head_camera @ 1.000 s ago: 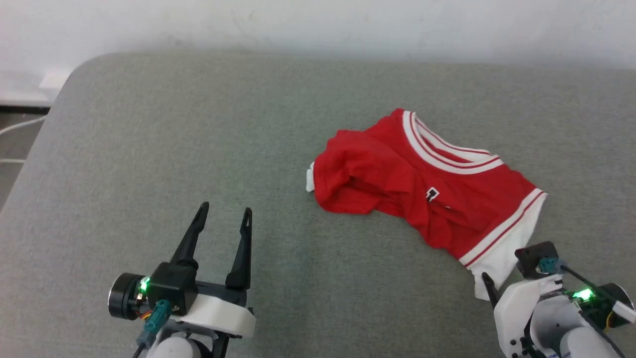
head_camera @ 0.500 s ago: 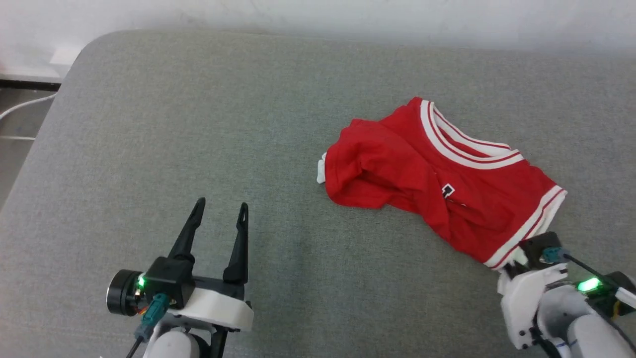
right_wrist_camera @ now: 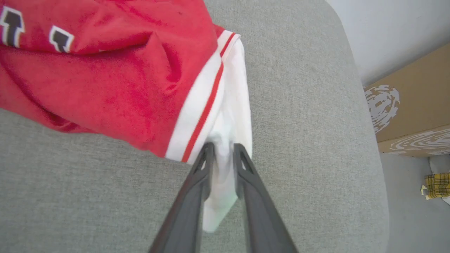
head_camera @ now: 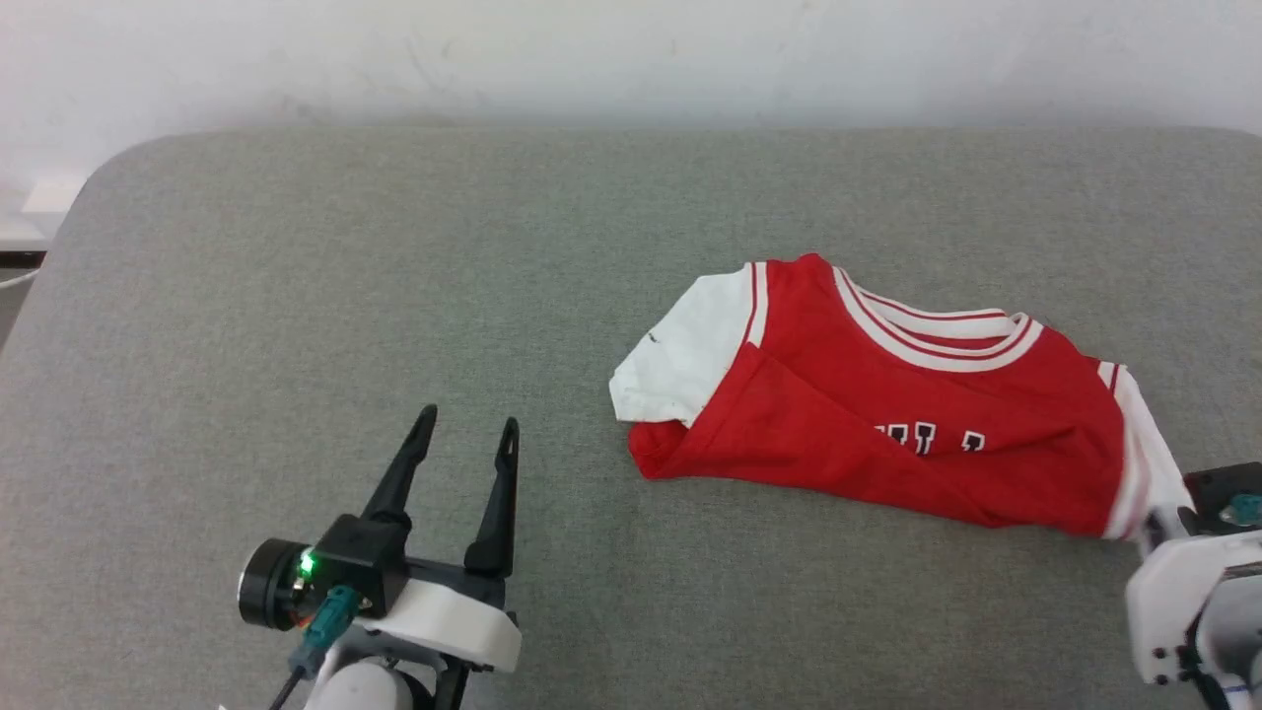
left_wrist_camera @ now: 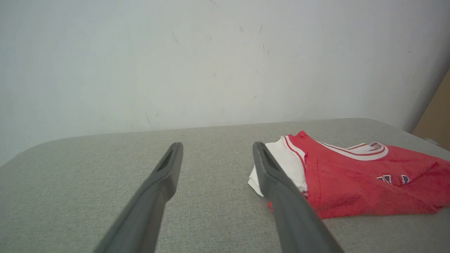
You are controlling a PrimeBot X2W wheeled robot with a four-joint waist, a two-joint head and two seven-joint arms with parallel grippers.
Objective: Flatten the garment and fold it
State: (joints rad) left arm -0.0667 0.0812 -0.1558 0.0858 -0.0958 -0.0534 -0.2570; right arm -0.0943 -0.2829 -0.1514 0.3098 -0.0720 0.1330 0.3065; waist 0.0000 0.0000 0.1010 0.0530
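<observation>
The garment [head_camera: 887,434] is a small red T-shirt with white sleeves and a striped collar, lying partly spread on the grey cushion, right of centre. Black-and-white lettering shows on its chest. My right gripper [right_wrist_camera: 223,146] is partly open and opening at its white right sleeve [right_wrist_camera: 232,105], with cloth between the two fingers. In the head view that gripper's white housing [head_camera: 1183,582] sits at the lower right, at the sleeve's end. My left gripper [head_camera: 468,419] stands open and empty over bare cushion, left of the garment [left_wrist_camera: 351,182]. Its fingers [left_wrist_camera: 165,175] are spread wide.
The grey cushion [head_camera: 394,276] ends in a rounded edge at the left and against a white wall [head_camera: 631,59] at the back. Past its right edge stand a cardboard box [right_wrist_camera: 411,105] and a small yellow plaid item [right_wrist_camera: 436,184] on the floor.
The right gripper closed on the white sleeve and drew it rightward. The crumpled garment has spread out, its lettering and other sleeve now showing. The head camera shifted; the left gripper stayed open.
</observation>
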